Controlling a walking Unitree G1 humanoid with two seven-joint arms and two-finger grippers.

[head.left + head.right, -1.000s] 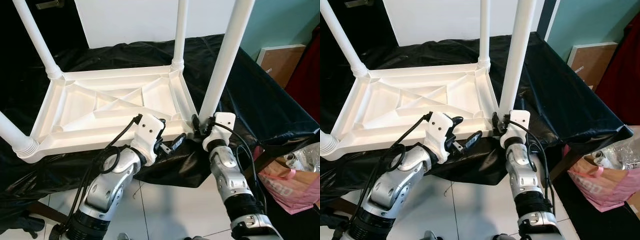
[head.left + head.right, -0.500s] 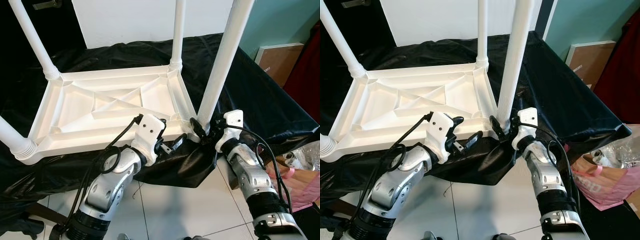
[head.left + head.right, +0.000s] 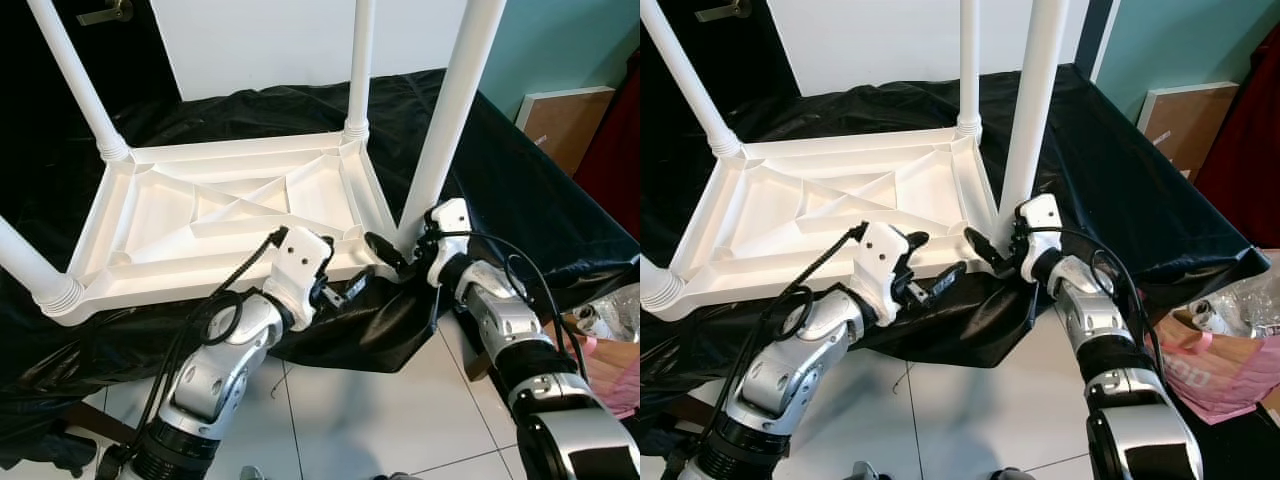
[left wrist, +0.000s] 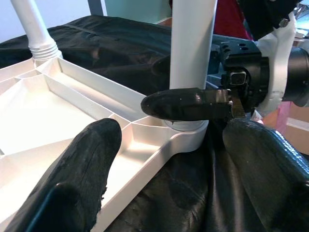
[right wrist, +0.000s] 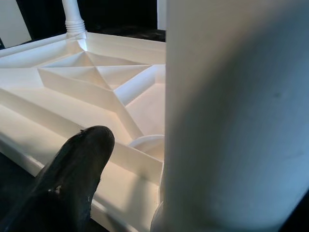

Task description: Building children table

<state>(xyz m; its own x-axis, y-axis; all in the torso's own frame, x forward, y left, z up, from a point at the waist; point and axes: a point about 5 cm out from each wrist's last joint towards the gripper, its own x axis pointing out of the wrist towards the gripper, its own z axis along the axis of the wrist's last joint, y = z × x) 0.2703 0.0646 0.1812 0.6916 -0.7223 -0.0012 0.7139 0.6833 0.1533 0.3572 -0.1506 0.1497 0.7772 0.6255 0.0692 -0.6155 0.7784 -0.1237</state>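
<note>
A: Scene? Big stuff first.
B: White tabletop (image 3: 230,215) upside down on black cloth (image 3: 520,210), four legs up. Right gripper (image 3: 1002,252) at base of near-right leg (image 3: 450,110), fingers spread around it, not clamped. Left gripper (image 3: 352,283) just beside the near rim, fingers apart, holding nothing.
A: Risk?
B: My guess: that leg isn't fully seated. A sideways nudge from the right fingers could tilt it in the socket (image 4: 186,135) or drag the tabletop off the edge.
A: Versus a second ago?
B: Right wrist has swung out and rotated; fingers now reach in from the side. Left arm unchanged.
</note>
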